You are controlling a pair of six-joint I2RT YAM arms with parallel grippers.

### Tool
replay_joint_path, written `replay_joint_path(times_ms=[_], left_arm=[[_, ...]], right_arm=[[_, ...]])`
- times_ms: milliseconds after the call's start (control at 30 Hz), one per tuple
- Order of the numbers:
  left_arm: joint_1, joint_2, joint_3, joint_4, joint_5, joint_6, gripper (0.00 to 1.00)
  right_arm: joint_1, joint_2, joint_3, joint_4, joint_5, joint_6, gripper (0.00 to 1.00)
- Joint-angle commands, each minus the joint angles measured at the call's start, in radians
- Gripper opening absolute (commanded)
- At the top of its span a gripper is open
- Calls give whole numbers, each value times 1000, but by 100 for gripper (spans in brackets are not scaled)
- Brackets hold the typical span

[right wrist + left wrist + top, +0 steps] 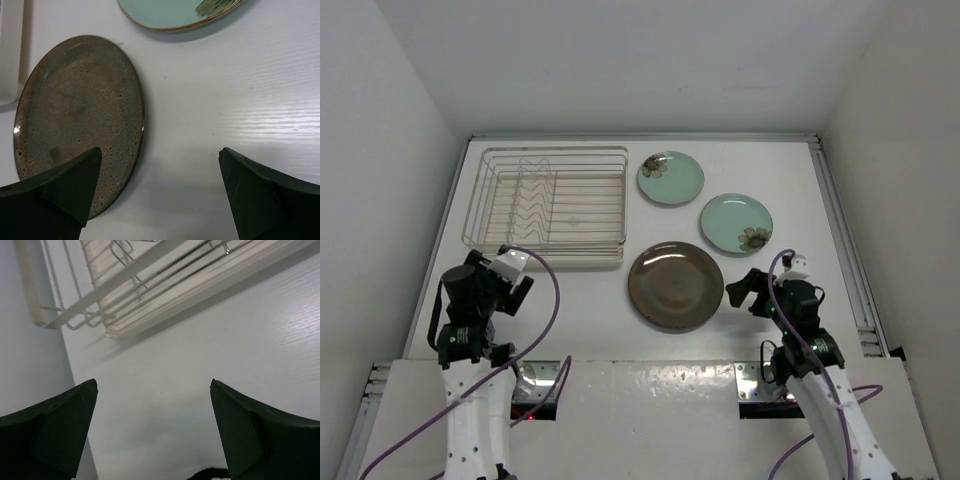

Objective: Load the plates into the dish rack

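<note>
Your left gripper (152, 385) and right gripper (160, 152) both gape wide, holding nothing, while the brown plate (675, 286) and two mint plates (671, 178) (736, 223) lie flat beside the rack (546, 243).

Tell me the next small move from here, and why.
Probably ease the right gripper left and down onto the nearest rim of the brown plate: it lies flat beside the open jaws, and the dish rack holds no plate yet.

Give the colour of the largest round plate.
The largest round glossy plate is speckled dark brown; clearest in the right wrist view.
</note>
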Motion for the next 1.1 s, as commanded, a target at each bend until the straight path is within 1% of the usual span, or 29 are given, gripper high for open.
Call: replay_joint_path(times_ms=[0, 33, 67, 100, 133, 167, 200, 233, 267, 300, 333, 367, 400, 433, 500, 567, 633, 667, 700, 767, 800, 867, 900, 933, 967, 1000, 1033, 1067], left_arm=[[-7, -6, 107, 26, -9, 20, 100], [-7, 13, 136, -43, 11, 158, 100], [-7, 46, 213, -84, 81, 225, 100], [-7, 71, 260, -144, 119, 256, 100], [-7, 101, 313, -166, 152, 256, 97], [-7, 138, 366, -193, 185, 256, 93], [-7, 180, 473, -221, 249, 267, 92], [-7, 267, 527, -271, 279, 267, 92], [-7, 310, 581, -292, 306, 247, 90], [-7, 351, 680, -307, 346, 232, 90], [-7, 428, 725, -334, 362, 223, 89], [-19, 459, 767, -335, 362, 198, 89], [-31, 488, 832, -344, 373, 189, 89], [-31, 514, 857, -344, 373, 189, 89], [-65, 569, 893, -353, 362, 198, 89], [-94, 599, 927, -344, 362, 207, 89], [-117, 651, 956, -330, 362, 207, 89], [-143, 671, 966, -318, 362, 197, 89], [-158, 710, 985, -318, 373, 188, 89], [-189, 750, 994, -309, 382, 187, 89], [-223, 769, 1008, -299, 382, 175, 89], [-263, 816, 1020, -289, 394, 157, 89], [-304, 830, 1020, -289, 405, 136, 89], [-327, 844, 1039, -278, 405, 117, 89], [-376, 878, 1048, -267, 405, 82, 89], [-404, 896, 1060, -267, 405, 57, 88], [-433, 918, 1074, -250, 343, 28, 87], [-465, 942, 1109, -250, 309, 2, 87]], right_arm=[[4, 124, 10, 123, -164, 34, 100], [4, 158, 13, 169, -188, 39, 100], [6, 234, 25, 201, -203, 62, 100], [0, 331, 38, 219, -197, 95, 100], [-6, 379, 50, 229, -203, 102, 100], [-11, 426, 100, 242, -249, 99, 100], [-11, 577, 120, 266, -268, 79, 92], [-13, 626, 162, 268, -312, 71, 82], [-13, 716, 197, 266, -314, 59, 66], [-13, 797, 208, 254, -320, 31, 60], [-13, 832, 232, 254, -328, 25, 57], [-11, 896, 245, 260, -331, 11, 58], [-13, 943, 248, 259, -329, 14, 62], [-11, 973, 248, 284, -341, 14, 67], [-10, 996, 242, 326, -343, 28, 73], [-10, 1001, 233, 374, -343, 40, 73], [-13, 1026, 207, 511, -337, 75, 71], [-13, 1034, 188, 541, -343, 89, 68], [-13, 1083, 178, 620, -349, 112, 63], [-13, 1138, 171, 656, -384, 125, 57], [-10, 1158, 170, 680, -394, 128, 49], [-14, 1217, 174, 711, -447, 128, 36], [-16, 1226, 176, 714, -463, 117, 17], [-20, 1225, 180, 704, -481, 111, 5], [-25, 1217, 184, 685, -492, 84, 0], [-30, 1202, 191, 658, -493, 68, 0], [-34, 1141, 235, 547, -495, 0, 0], [-34, 1113, 254, 506, -487, -30, 0]])
